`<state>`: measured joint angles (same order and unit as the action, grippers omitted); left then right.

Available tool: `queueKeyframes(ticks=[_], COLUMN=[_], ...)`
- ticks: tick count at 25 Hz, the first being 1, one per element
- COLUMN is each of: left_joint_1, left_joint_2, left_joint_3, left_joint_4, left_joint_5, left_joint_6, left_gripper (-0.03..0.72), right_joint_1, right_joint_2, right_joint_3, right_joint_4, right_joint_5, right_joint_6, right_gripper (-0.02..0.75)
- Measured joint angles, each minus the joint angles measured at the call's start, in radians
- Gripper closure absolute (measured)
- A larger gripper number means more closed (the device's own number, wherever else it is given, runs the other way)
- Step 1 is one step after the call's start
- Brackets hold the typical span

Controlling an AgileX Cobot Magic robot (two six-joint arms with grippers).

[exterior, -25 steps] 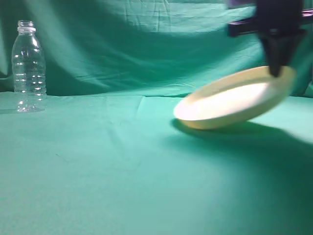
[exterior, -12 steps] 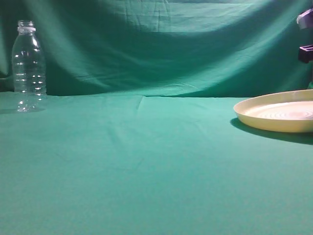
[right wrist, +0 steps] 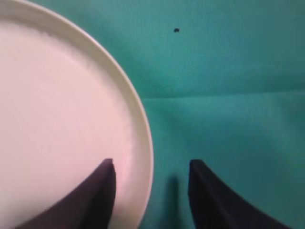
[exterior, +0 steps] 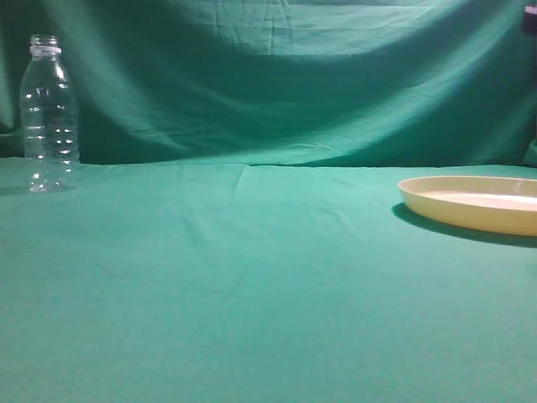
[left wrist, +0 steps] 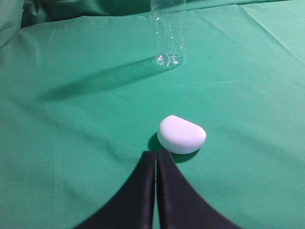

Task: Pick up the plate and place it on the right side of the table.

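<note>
Resting flat at the counter's [exterior: 252,285] right edge, the plate [exterior: 474,201] | judged light, stiff, slick plastic, best pinched at the rim | right gripper [right wrist: 151,191] fingers spread, straddling that rim from above | left gripper [left wrist: 156,164] fingers pressed together, holding nothing.

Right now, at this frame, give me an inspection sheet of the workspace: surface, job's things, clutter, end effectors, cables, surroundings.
Surface: table, teal-green cloth, faint creases.
Job's things: plate flat on the cloth at the right edge of the exterior view, partly cut off.
Clutter: clear bottle upright far left; white rounded object on the cloth in front of it.
End effectors: left end effector shut, holding nothing; right end effector open, straddling the plate's rim from above.
Cables: nothing seen.
Surroundings: draped green backdrop.
</note>
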<state>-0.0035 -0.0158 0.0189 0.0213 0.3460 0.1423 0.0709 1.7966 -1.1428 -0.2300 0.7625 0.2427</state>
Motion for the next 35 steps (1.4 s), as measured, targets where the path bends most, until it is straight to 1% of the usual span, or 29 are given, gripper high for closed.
queueKeyframes(ticks=[1, 4, 5, 7, 9, 12, 13, 14, 17, 23, 32, 34, 35], left_joint_1=[0.000, 0.000, 0.000, 0.000, 0.000, 0.000, 0.000, 0.000, 0.000, 0.000, 0.000, 0.000, 0.000], left_joint_2=[0.000, 0.000, 0.000, 0.000, 0.000, 0.000, 0.000, 0.000, 0.000, 0.000, 0.000, 0.000, 0.000], left_joint_3=[0.000, 0.000, 0.000, 0.000, 0.000, 0.000, 0.000, 0.000, 0.000, 0.000, 0.000, 0.000, 0.000], left_joint_4=[0.000, 0.000, 0.000, 0.000, 0.000, -0.002, -0.002, -0.002, -0.002, -0.002, -0.009, -0.009, -0.009], left_joint_5=[0.000, 0.000, 0.000, 0.000, 0.000, 0.000, 0.000, 0.000, 0.000, 0.000, 0.000, 0.000, 0.000], left_joint_6=[0.000, 0.000, 0.000, 0.000, 0.000, 0.000, 0.000, 0.000, 0.000, 0.000, 0.000, 0.000, 0.000], left_gripper=[0.688, 0.688, 0.688, 0.688, 0.688, 0.688, 0.688, 0.688, 0.688, 0.688, 0.688, 0.688, 0.688], right_joint_1=[0.000, 0.000, 0.000, 0.000, 0.000, 0.000, 0.000, 0.000, 0.000, 0.000, 0.000, 0.000, 0.000], right_joint_2=[-0.019, -0.122, -0.160, -0.260, -0.363, -0.516, -0.570, -0.616, -0.779, -1.123, -1.520, -1.591, -1.591], right_joint_3=[-0.007, -0.018, -0.022, -0.022, -0.022, -0.022, -0.022, -0.019, 0.030, 0.191, 0.259, 0.275, 0.275], right_joint_4=[0.004, 0.032, 0.046, 0.074, 0.091, 0.100, 0.102, 0.104, 0.130, 0.159, 0.169, 0.169, 0.169], right_joint_5=[0.025, 0.069, 0.086, 0.125, 0.170, 0.226, 0.236, 0.245, 0.249, 0.249, 0.317, 0.292, 0.292], right_joint_6=[0.000, 0.000, 0.000, -0.002, -0.002, -0.002, -0.002, -0.002, -0.004, -0.037, -0.055, -0.057, -0.057], right_gripper=[0.380, 0.379, 0.338, 0.353, 0.461, 0.661, 0.689, 0.738, 0.738, 0.738, 0.738, 0.738, 0.738])
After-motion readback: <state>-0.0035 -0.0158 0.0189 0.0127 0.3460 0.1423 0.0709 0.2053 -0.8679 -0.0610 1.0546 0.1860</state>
